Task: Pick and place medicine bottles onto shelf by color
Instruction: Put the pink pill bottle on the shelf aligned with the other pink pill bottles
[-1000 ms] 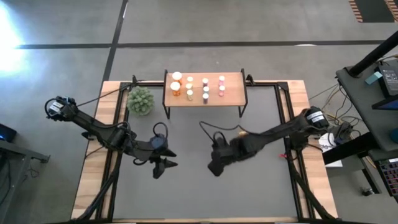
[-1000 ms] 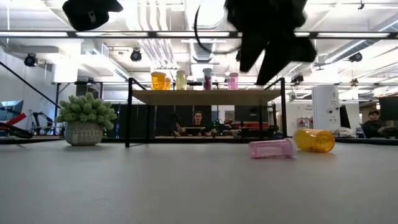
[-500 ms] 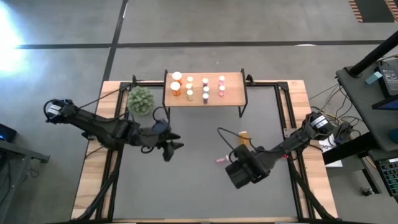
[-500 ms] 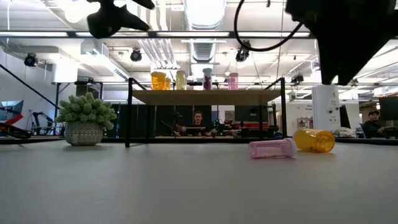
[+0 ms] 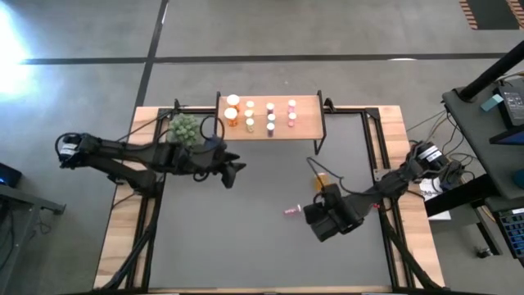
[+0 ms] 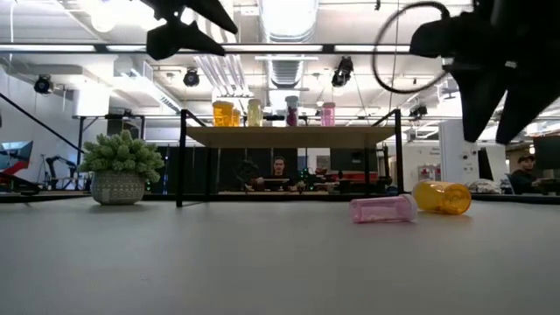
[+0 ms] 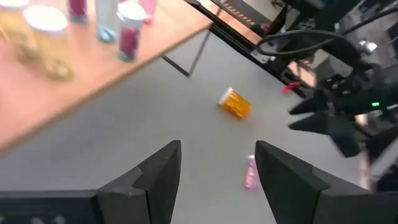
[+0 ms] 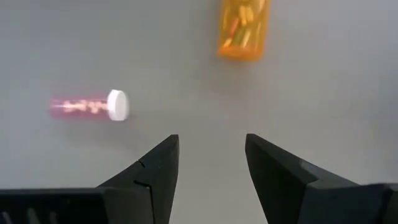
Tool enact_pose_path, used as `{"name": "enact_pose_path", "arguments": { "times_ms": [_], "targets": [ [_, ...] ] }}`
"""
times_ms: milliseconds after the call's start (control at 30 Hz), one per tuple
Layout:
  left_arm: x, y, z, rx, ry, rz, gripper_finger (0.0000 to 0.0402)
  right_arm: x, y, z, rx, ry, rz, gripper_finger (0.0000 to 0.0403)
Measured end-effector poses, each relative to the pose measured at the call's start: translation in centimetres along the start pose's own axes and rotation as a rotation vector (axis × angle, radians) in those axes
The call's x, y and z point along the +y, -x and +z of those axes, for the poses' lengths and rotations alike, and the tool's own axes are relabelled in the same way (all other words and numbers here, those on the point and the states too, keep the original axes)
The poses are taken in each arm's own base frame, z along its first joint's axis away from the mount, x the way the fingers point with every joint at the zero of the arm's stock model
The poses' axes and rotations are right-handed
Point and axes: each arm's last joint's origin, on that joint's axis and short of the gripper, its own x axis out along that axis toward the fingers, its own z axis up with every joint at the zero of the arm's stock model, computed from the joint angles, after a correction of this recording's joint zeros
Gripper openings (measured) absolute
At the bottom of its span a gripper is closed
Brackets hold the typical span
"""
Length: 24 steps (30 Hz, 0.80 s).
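The light-wood shelf [image 5: 304, 109] stands at the table's far side with several white-capped medicine bottles [image 5: 270, 117] upright on it. A pink bottle [image 8: 90, 106] and an orange bottle [image 8: 244, 28] lie on their sides on the grey table, right of centre. My right gripper [image 8: 211, 142] hangs open above the table close to these two bottles and holds nothing. My left gripper [image 7: 217, 149] is open and empty, in the air in front of the shelf's left end.
A green bushy plant [image 5: 184, 131] in a pot stands left of the shelf, close to my left arm. The shelf's black legs [image 6: 182, 162] stand on the table. People [image 6: 278, 171] sit in the room beyond the far edge.
My left gripper has swung from the table's middle toward the far edge, up to the shelf's left front. My right gripper has travelled toward the right edge, rolling as it went, and now hangs by the two lying bottles, which have not moved.
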Motion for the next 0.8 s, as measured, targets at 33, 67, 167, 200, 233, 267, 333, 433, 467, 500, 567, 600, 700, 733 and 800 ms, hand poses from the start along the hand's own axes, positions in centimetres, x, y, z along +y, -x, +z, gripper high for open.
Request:
{"name": "enact_pose_path", "arguments": {
  "times_ms": [33, 67, 167, 200, 233, 267, 333, 433, 467, 500, 567, 600, 700, 733, 800],
  "targets": [
    [0.2, -0.1, 0.2, -0.004, -0.028, 0.009, 0.019, 0.0, -0.2, -0.1, 0.008, -0.048, 0.024, 0.0176],
    [0.4, -0.2, 0.3, -0.008, -0.061, 0.017, 0.019, 0.0, -0.4, -0.2, 0.018, -0.098, 0.048, 0.0176],
    [1.0, -0.4, 0.8, 0.0, -0.171, 0.017, 0.019, 0.5, -1.1, -0.6, 0.058, -0.254, 0.139, 0.0176],
    [1.1, -0.5, 0.9, 0.011, -0.212, 0.0, 0.019, 0.9, -1.3, -0.7, 0.077, -0.312, 0.176, 0.0176],
    [1.3, -0.5, 1.1, 0.026, -0.249, -0.026, 0.019, 1.3, -1.6, -0.9, 0.093, -0.363, 0.206, 0.0176],
    [1.5, -0.5, 1.3, 0.039, -0.283, -0.055, 0.019, 1.7, -1.8, -1.1, 0.107, -0.415, 0.228, 0.0176],
    [1.8, -0.6, 1.8, 0.061, -0.346, -0.111, 0.019, 2.5, -2.4, -1.4, 0.125, -0.516, 0.249, 0.0176],
    [2.4, -0.7, 2.1, 0.106, -0.405, -0.2, 0.019, 4.4, -3.1, -2.0, 0.156, -0.598, 0.246, 0.0176],
    [2.6, -0.8, 2.2, 0.118, -0.422, -0.223, 0.019, 5.0, -3.2, -2.1, 0.183, -0.603, 0.232, 0.0176],
    [2.8, -0.8, 2.2, 0.126, -0.443, -0.241, 0.019, 5.7, -3.4, -2.2, 0.216, -0.607, 0.212, 0.0176],
    [3.2, -0.8, 2.3, 0.144, -0.479, -0.247, 0.019, 6.9, -3.8, -2.3, 0.268, -0.625, 0.178, 0.0176],
    [3.3, -0.9, 2.2, 0.148, -0.498, -0.247, 0.019, 7.4, -4.0, -2.3, 0.274, -0.637, 0.17, 0.0176],
    [3.7, -0.8, 1.9, 0.192, -0.556, -0.233, 0.019, 8.7, -4.3, -1.5, 0.27, -0.669, 0.152, 0.0176],
    [3.8, -0.8, 1.8, 0.204, -0.573, -0.231, 0.019, 9.0, -4.2, -1.1, 0.262, -0.677, 0.141, 0.0176],
    [3.9, -0.8, 1.5, 0.234, -0.582, -0.224, 0.019, 9.3, -3.9, -0.2, 0.24, -0.688, 0.104, 0.0176]
  ]
}}
